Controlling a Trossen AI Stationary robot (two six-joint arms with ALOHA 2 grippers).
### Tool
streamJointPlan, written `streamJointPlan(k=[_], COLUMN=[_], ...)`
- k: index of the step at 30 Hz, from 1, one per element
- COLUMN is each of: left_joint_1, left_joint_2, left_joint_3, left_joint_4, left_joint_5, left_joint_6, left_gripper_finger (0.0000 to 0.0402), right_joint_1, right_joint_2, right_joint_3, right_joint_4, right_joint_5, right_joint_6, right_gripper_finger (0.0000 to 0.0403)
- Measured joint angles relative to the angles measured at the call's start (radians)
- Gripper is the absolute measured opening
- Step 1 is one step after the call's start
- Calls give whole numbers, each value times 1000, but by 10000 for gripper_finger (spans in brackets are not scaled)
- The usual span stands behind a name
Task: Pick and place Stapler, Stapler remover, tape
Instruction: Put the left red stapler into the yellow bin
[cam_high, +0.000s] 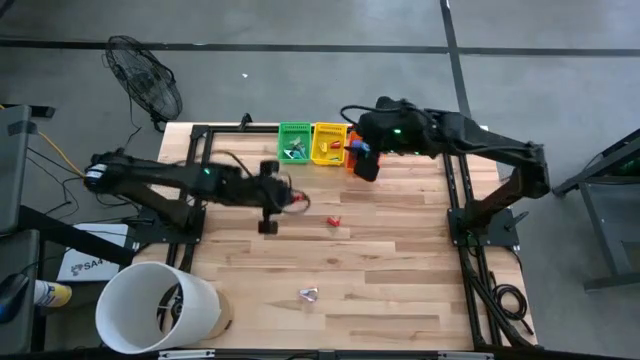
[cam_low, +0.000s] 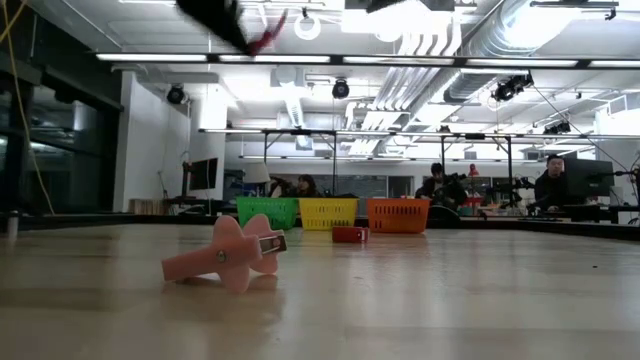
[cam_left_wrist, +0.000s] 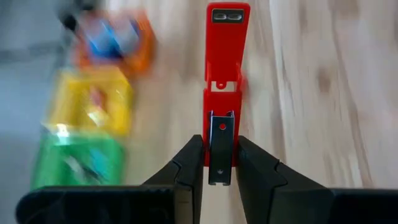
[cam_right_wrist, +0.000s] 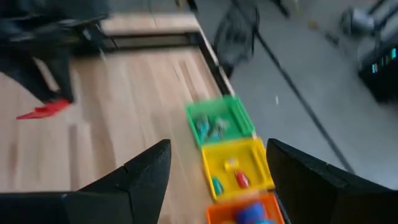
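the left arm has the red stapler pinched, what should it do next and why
Probably carry it toward the yellow basket. The left gripper is shut on the red stapler, held off the table, and that basket already holds a red piece.

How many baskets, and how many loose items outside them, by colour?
Baskets: 3, green, yellow, orange
Red stapler in left gripper: 1
Small red item on table: 1
Pink item on table: 1
Total: 6
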Motion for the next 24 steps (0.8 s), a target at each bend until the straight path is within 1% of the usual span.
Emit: streamJointPlan(k=[3,8,11,15,17,20,24], left_joint_1=[25,51,51,48,48,48,48], left_joint_2=[-26,-34,-35,-35,-36,-36,-35], left_joint_3=[97,252,315,371,387,392,392], left_joint_4=[32,66,139,235,286,335,347], left_joint_5=[-5,-7,-8,15,52,86,114], left_joint_6=[90,223,285,353,377,396,397], left_gripper_finger=[65,66,66,66,66,67,67], right_joint_1=[36,90,123,161,177,199,229], right_joint_2=[-34,-65,-65,-55,-53,-47,-39], right_joint_3=[0,0,0,0,0,0,0], right_joint_4=[73,222,300,388,427,497,589], right_joint_5=[-7,-91,-99,-99,-104,-158,-230], right_joint_6=[-28,-75,-111,-173,-199,-236,-281], right_gripper_finger=[254,254,254,254,254,254,254])
